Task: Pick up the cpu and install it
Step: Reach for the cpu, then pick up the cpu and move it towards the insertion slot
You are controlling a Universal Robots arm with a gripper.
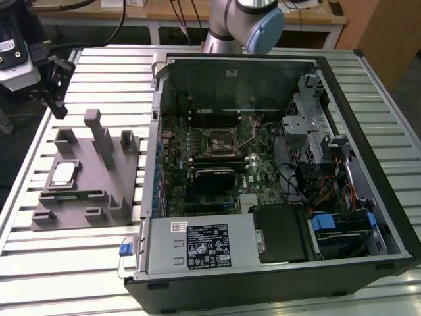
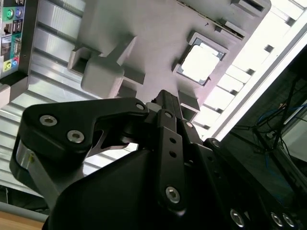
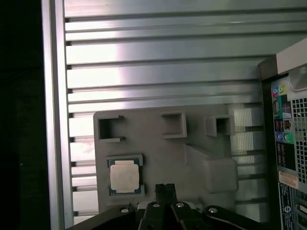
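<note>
The cpu (image 1: 64, 173) is a small square chip with a pale metal top, lying flat in a recess of the grey holder block (image 1: 85, 197) on the exterior view's left. In both wrist views the cpu (image 3: 124, 177) (image 2: 200, 63) sits in its corner frame. My gripper (image 1: 56, 92) hangs above the slatted table, beyond the holder's far end and well above the cpu. Its black fingertips (image 3: 165, 189) are pressed together with nothing between them, and they point down near the cpu (image 2: 165, 103). The black socket (image 1: 220, 140) lies open on the motherboard inside the case.
The open computer case (image 1: 276, 164) lies on its side on the exterior view's right, with its rear port panel (image 3: 285, 143) close to the holder. Upright posts (image 1: 102, 135) rise from the holder. A power supply (image 1: 197, 243) and drive cage (image 1: 309, 125) ring the motherboard.
</note>
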